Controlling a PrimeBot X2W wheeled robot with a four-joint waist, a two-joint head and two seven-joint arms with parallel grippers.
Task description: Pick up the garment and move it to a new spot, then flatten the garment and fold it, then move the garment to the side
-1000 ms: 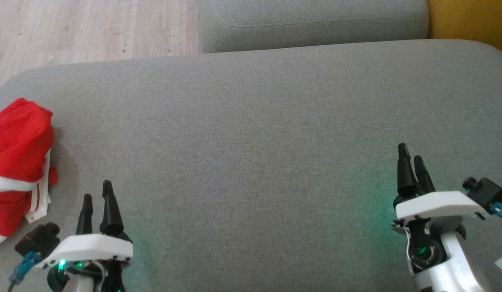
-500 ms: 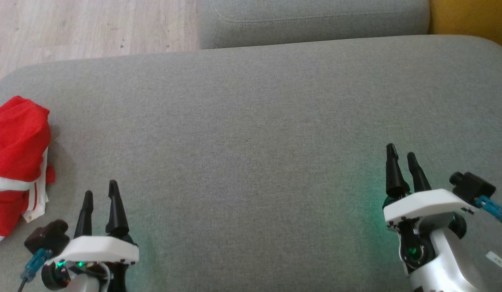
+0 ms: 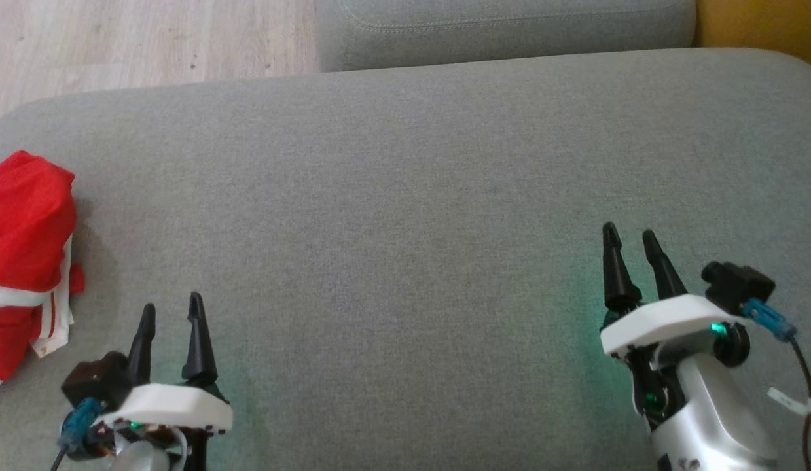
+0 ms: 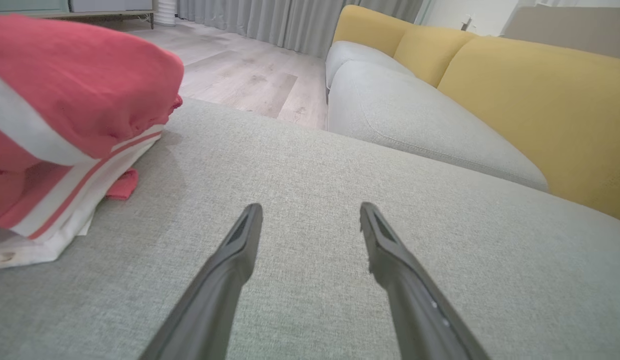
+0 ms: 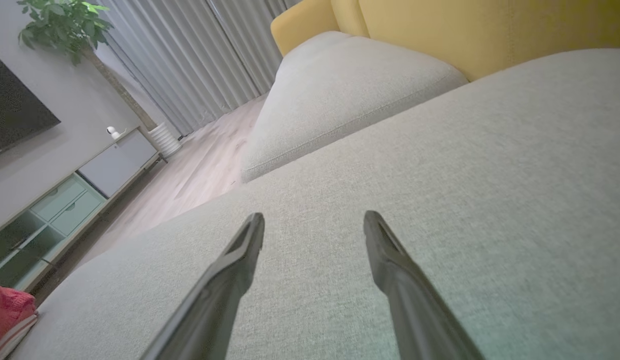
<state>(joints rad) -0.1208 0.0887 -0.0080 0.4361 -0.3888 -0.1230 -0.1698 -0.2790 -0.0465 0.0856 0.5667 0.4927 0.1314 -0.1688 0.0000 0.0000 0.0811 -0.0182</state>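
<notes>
The garment [image 3: 25, 248] is a red mesh piece with white stripes, lying folded in a bundle at the far left edge of the grey sofa cushion [image 3: 405, 196]. It fills the upper left of the left wrist view [image 4: 64, 115] and shows as a small red patch at the bottom left of the right wrist view [image 5: 7, 310]. My left gripper [image 3: 171, 307] hovers open over the cushion, a little right of and nearer than the garment, with nothing between its fingers. Far to the right, my right gripper [image 3: 630, 235] is open and empty above bare cushion.
A second grey seat cushion [image 3: 503, 26] lies beyond the far edge, with a yellow backrest [image 4: 535, 95] to the right. Pale wood floor [image 3: 137, 39] lies past the cushion at the upper left. A TV cabinet [image 5: 64, 200] and curtains [image 5: 189, 65] stand further off.
The head view has shifted, so the cushion sits higher in the picture. Both grippers stay open; the right one has drifted left and the left one slightly right. The garment lies unmoved.
</notes>
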